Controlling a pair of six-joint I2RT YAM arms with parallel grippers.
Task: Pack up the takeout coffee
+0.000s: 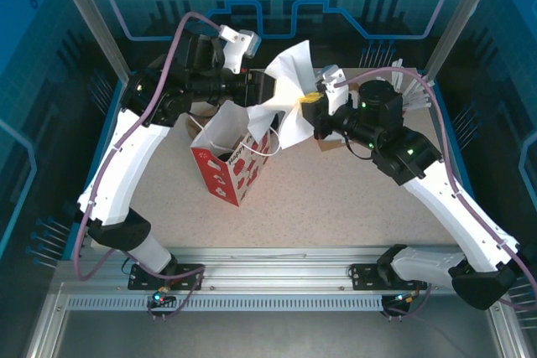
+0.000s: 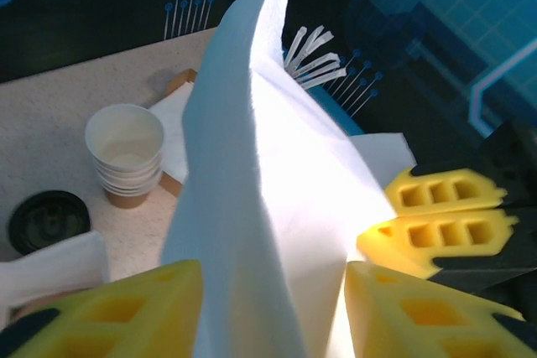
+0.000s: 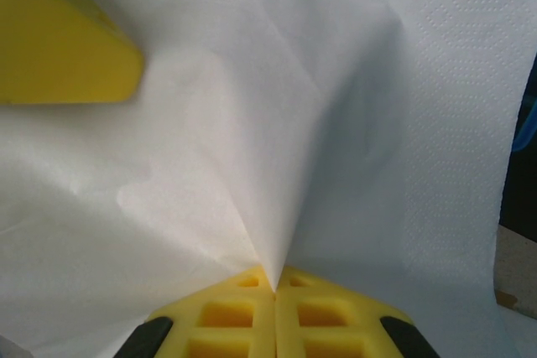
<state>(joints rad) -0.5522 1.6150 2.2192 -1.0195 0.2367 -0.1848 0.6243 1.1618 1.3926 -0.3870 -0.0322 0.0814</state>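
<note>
The takeout coffee, a cup with a black lid, is inside the open paper bag. A large white napkin (image 1: 289, 98) hangs in the air between both grippers, above and behind a red-and-white paper bag (image 1: 231, 165) that stands open on the table. My right gripper (image 3: 275, 287) is shut on a fold of the napkin (image 3: 277, 123). My left gripper (image 2: 273, 278) is open, its yellow fingers wide apart with the napkin (image 2: 252, 165) running between them. In the left wrist view the right gripper (image 2: 377, 224) pinches the sheet from the right.
A stack of lidless paper cups (image 2: 126, 153) stands on the table beside a loose black lid (image 2: 48, 220). Wrapped sticks (image 2: 315, 56) stand at the back. A brown holder with white napkins (image 2: 172, 111) lies to the right of the cups.
</note>
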